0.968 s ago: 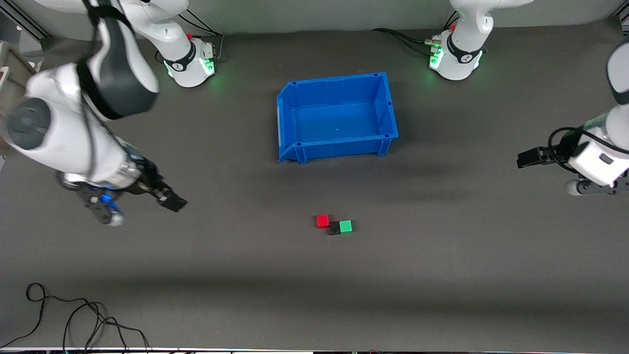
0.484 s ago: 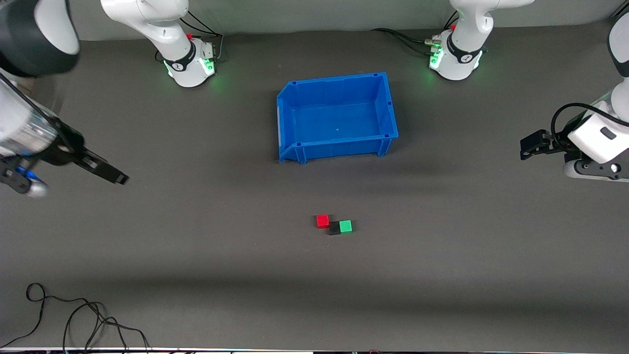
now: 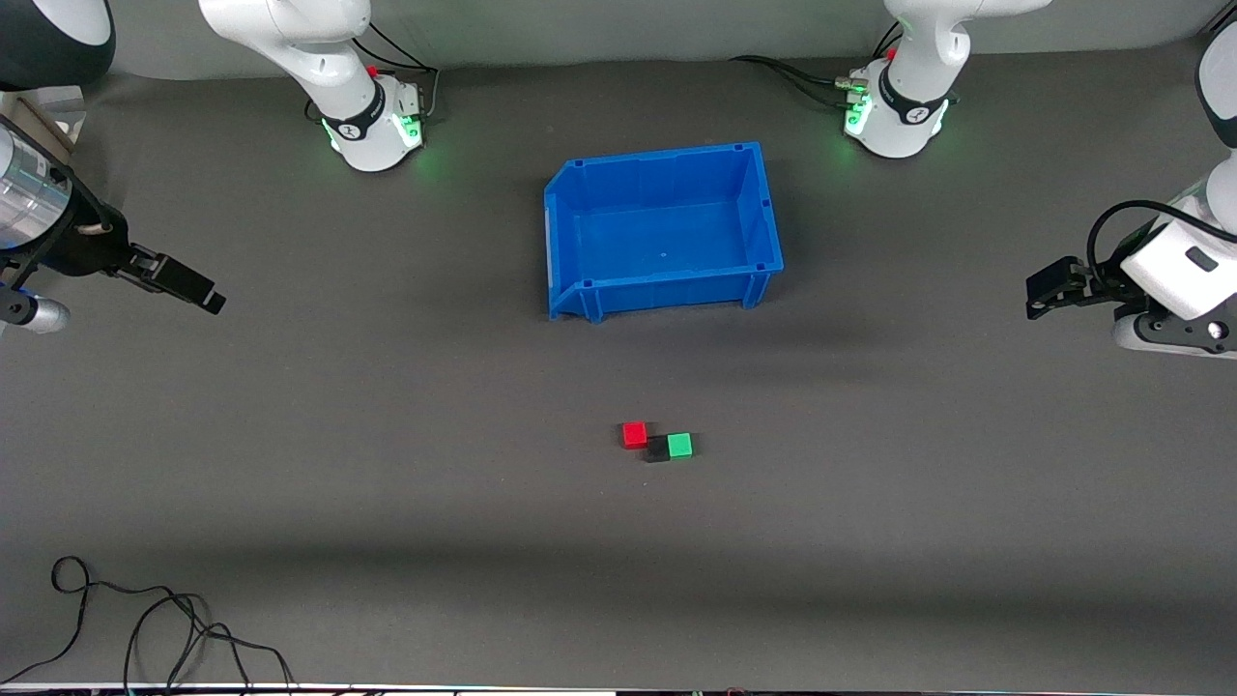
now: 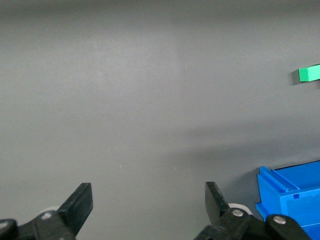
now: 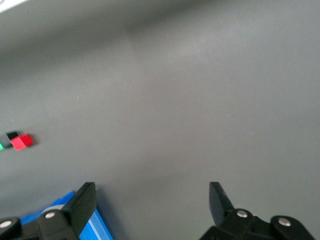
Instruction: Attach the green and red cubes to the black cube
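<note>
Withdrawn right fingers (image 3: pixel 198 293) now hang well apart from cubes (image 3: pixel 657 444).

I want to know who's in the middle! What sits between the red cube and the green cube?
The black cube sits between the red cube and the green cube, touching both, as the front view shows.

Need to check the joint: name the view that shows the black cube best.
Front view: the black cube sits in full sight between the red cube and green cube. The right wrist view shows it tiny at the edge; the left wrist view misses it.
</note>
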`<act>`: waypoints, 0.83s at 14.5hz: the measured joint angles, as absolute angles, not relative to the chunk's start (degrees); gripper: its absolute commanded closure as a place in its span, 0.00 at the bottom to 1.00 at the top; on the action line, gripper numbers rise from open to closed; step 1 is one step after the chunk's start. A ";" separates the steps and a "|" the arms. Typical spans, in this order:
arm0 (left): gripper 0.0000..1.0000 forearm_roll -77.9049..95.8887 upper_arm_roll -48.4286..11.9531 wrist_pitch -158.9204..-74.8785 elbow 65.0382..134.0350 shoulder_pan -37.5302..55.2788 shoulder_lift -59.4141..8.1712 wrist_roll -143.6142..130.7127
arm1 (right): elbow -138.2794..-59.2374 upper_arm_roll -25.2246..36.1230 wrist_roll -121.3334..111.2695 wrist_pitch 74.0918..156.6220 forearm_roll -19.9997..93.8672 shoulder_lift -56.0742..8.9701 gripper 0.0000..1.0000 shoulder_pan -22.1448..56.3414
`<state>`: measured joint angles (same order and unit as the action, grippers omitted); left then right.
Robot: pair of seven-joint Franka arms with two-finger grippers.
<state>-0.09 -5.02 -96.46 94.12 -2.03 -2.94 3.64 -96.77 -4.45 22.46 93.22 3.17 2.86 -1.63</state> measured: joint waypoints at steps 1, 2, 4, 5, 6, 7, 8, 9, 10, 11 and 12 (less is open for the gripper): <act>0.00 -0.09 -5.01 -96.46 94.12 -2.03 -2.94 3.64 | -96.79 -4.92 21.12 91.78 2.27 2.97 0.00 -1.63; 0.00 -0.09 -5.02 -96.46 94.11 -2.03 -2.94 3.64 | -96.79 -5.27 19.36 91.03 1.78 2.98 0.00 -1.63; 0.00 -0.09 -5.02 -96.46 94.10 -2.02 -2.94 3.64 | -96.80 -5.51 16.09 90.91 1.52 2.98 0.00 -1.64; 0.00 -0.09 -5.02 -96.44 94.10 -2.02 -2.94 3.65 | -96.81 -5.62 14.57 90.91 1.50 2.98 0.00 -1.66; 0.00 -0.10 -5.02 -96.43 94.07 -2.02 -2.94 3.65 | -96.81 -5.90 13.30 90.91 1.44 2.98 0.00 -1.69; 0.00 -0.11 -5.01 -96.43 94.00 -2.02 -2.94 3.65 | -96.81 -6.36 12.28 90.91 1.31 2.98 0.00 -1.69; 0.00 -0.11 -5.01 -96.43 93.92 -2.02 -2.93 3.65 | -96.81 -6.73 11.76 90.92 1.23 2.98 0.00 -1.70; 0.00 -0.11 -5.01 -96.43 93.89 -2.02 -2.92 3.65 | -96.81 -6.91 11.28 90.92 1.21 2.98 0.00 -1.73; 0.00 -0.12 -5.00 -96.43 93.88 -2.02 -2.91 3.65 | -96.81 -6.94 10.46 90.92 1.21 2.98 0.00 -1.90; 0.00 -0.12 -5.00 -96.43 93.88 -2.02 -2.91 3.65 | -96.81 -6.94 9.43 90.93 1.21 2.98 0.00 -2.31; 0.00 -0.12 -5.00 -96.43 93.88 -2.02 -2.91 3.64 | -96.81 -6.93 8.61 90.93 1.21 2.98 0.00 -2.84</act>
<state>-0.12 -5.00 -96.43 93.88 -2.02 -2.91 3.64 -96.81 -6.93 8.61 90.93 1.21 2.98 -2.84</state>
